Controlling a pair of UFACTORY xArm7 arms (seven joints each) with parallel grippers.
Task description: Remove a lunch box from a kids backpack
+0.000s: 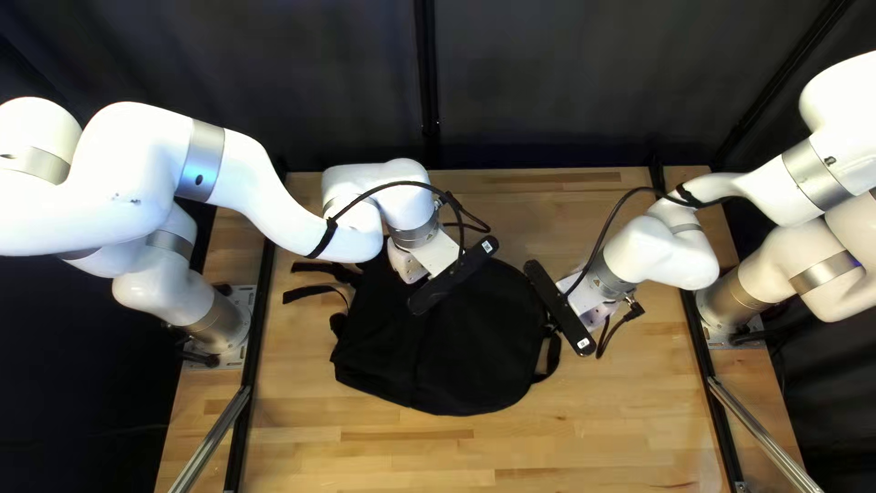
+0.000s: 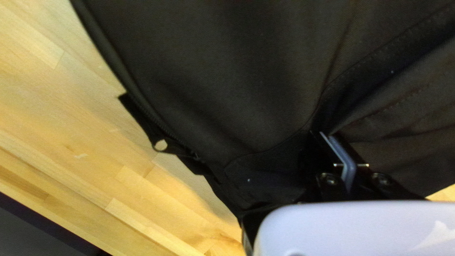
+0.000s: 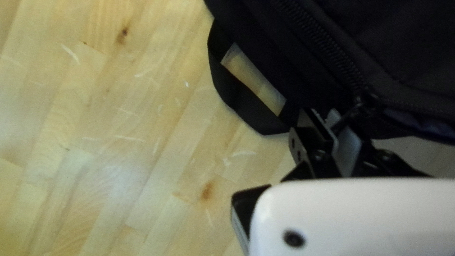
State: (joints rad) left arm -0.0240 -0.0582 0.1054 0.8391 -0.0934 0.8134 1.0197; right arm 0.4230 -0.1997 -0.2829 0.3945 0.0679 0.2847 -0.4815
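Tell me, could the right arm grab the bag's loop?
Probably yes: the loop juts from the bag over bare wood, close beside the right pincer, with nothing seen lying on it.

Backpack (image 1: 465, 365), black cloth, laid flat on the wooden table (image 1: 566, 456). Straps (image 1: 310, 292) are spread out toward the left of the top left view; a webbing loop (image 3: 237, 102) is attached at the opposite end. Zipper (image 3: 332, 50) is partly opened, with bluish-grey lining (image 3: 422, 124) exposed. Cloth is creased in the left wrist view.
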